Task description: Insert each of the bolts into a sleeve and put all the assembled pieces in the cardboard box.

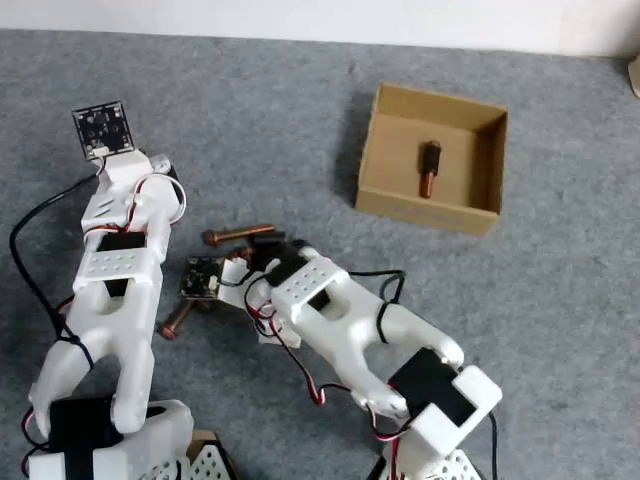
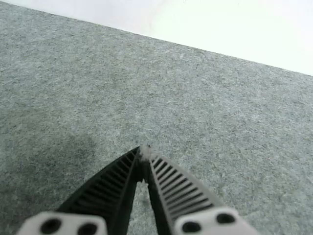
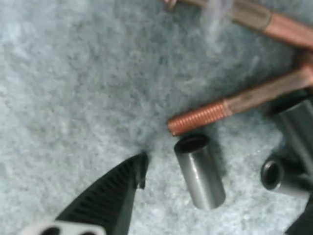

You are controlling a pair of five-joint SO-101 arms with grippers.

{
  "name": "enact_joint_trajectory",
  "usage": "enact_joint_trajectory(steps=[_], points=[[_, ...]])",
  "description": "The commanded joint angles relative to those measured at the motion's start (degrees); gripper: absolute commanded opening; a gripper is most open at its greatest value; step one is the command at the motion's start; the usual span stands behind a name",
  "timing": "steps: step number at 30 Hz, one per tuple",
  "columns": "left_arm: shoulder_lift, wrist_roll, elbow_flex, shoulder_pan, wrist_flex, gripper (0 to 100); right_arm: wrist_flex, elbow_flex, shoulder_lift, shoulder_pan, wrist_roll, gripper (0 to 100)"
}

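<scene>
Right gripper [image 3: 222, 193] sits low over the mat [image 3: 73, 73], jaws spread with a sleeve [image 3: 199, 171] between them, beside a bolt [image 3: 234, 107] (another sleeve [image 3: 279, 175] lies close by). Left gripper [image 2: 144, 152] has its jaws pressed together. One assembled piece [image 1: 430, 168] lies in the box [image 1: 425, 208]

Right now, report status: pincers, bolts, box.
Left pincer shut, empty, over carpet. Right pincer open above a loose sleeve, bolt beside it. One assembled piece in cardboard box. No obstruction seen.

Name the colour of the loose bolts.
Copper-brown. Two bolts show best in the right wrist view.
</scene>
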Motion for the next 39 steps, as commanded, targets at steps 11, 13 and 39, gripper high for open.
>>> enact_joint_trajectory(steps=[11, 13, 39], points=[[-0.66, -0.26, -2.95, -0.4, -0.97, 1, 2.77, -0.04, 1.45, 1.1, 5.71, 0.3], [-0.66, -0.26, -2.95, -0.4, -0.97, 1, 2.95, -0.04, 1.36, 1.1, 5.71, 0.5], [-0.66, -0.26, -2.95, -0.57, -1.05, 1, 3.56, -0.04, -8.22, 2.15, -4.48, 0.5]])
